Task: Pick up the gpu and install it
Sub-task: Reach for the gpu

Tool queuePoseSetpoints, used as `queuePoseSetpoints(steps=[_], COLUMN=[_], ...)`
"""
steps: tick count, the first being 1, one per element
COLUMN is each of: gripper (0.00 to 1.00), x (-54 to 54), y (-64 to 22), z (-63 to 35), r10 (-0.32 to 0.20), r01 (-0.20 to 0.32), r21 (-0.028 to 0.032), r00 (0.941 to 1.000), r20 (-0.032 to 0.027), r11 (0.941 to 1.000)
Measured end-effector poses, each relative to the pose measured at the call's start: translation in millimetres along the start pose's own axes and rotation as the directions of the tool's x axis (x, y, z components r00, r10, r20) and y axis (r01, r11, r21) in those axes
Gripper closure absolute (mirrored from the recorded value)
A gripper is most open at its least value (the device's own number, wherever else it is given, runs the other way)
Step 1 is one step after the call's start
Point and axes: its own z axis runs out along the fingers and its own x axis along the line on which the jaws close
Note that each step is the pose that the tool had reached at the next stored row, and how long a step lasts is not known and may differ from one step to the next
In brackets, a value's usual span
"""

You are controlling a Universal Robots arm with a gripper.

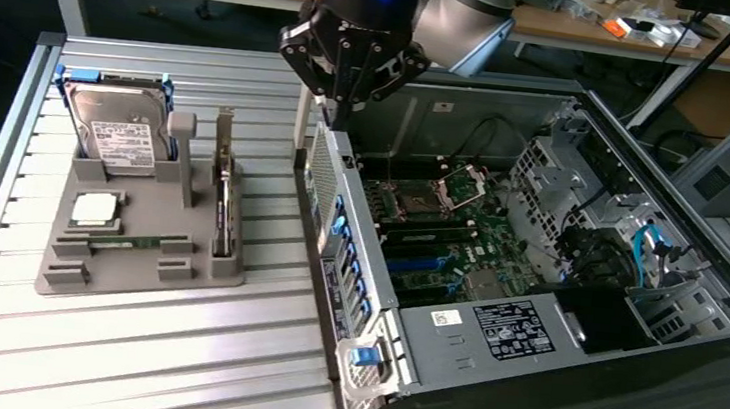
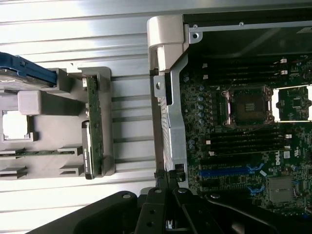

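Observation:
The gpu (image 1: 223, 189) is a thin green-brown card standing on its long edge in a slot of the grey holder (image 1: 130, 277), at that holder's side nearest the computer case. In the wrist view the gpu (image 2: 92, 127) appears edge-on with its silver bracket end beside it. My gripper (image 1: 334, 113) hangs above the rear wall of the open case, to the exterior view's right of the holder and well clear of the card. Its fingertips (image 2: 168, 179) are pressed together, shut, with nothing held.
The holder also carries a silver hard drive (image 1: 124, 131) in a blue frame, a square processor (image 1: 96, 207) and a memory stick (image 1: 133, 241). The open computer case (image 1: 461, 319) lies on its side with the motherboard (image 1: 450, 233) exposed. All rests on a slatted metal table (image 1: 162, 366).

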Motion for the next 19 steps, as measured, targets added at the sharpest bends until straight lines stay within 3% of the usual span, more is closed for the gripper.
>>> queuePoseSetpoints(steps=[19], gripper=[0.89], x=[8.6], y=[-0.7], z=[-0.2], r10=[0.0], r01=[0.0], r21=[0.0], r00=[1.0], r20=[0.0], r11=[1.0])
